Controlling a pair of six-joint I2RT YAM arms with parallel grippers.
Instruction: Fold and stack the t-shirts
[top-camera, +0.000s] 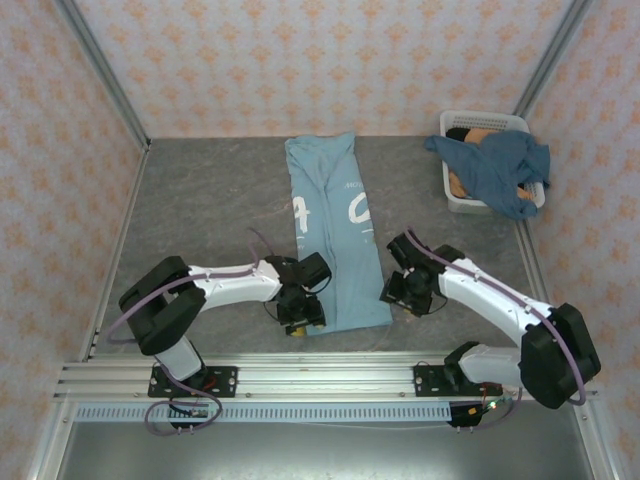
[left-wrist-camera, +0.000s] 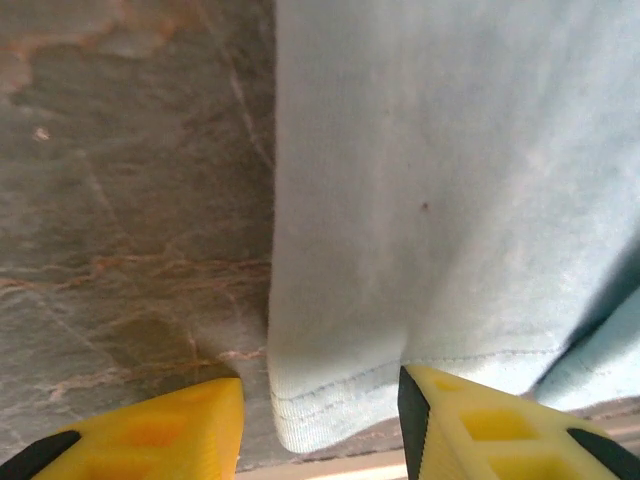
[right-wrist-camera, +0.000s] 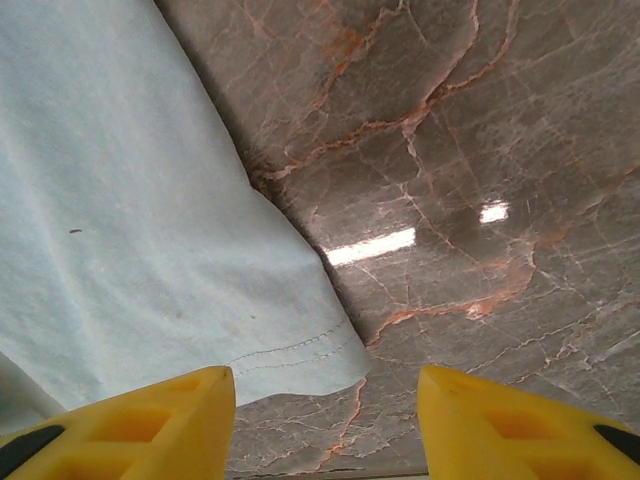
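Left gripper (top-camera: 297, 318): open and low over the table, at the near left corner of the light tee. In the left wrist view (left-wrist-camera: 320, 430) its yellow fingers (left-wrist-camera: 150, 435) stand apart with the hem corner lying between them; one is over bare stone, the other over cloth. No cloth is pinched.
Right gripper (top-camera: 395, 293): open, at the near right corner of the same tee. In the right wrist view (right-wrist-camera: 325, 425) its yellow fingers (right-wrist-camera: 520, 425) are spread wide. The stitched hem corner reaches into the gap from one side and the rest of the gap is bare stone.
Table (top-camera: 200, 210): grey-brown marbled top with pale and rusty veins (left-wrist-camera: 130, 180), glossy enough to show a bright reflection (right-wrist-camera: 480, 150).
Light sky-blue t-shirt (top-camera: 335, 250): lies flat in the middle of the table, folded into a long narrow strip. It runs from the far edge towards the arms, with the hem end nearest them (left-wrist-camera: 450, 180) (right-wrist-camera: 130, 220).
Darker blue t-shirt (top-camera: 495, 170): crumpled, draped over the basket at the far right corner and spilling past its rim.
Basket (top-camera: 455, 200): white, slatted, well apart from both grippers; something tan and something black show inside, too hidden to name.
White lettering (top-camera: 358, 210): large marks across the middle of the light tee, only partly readable.
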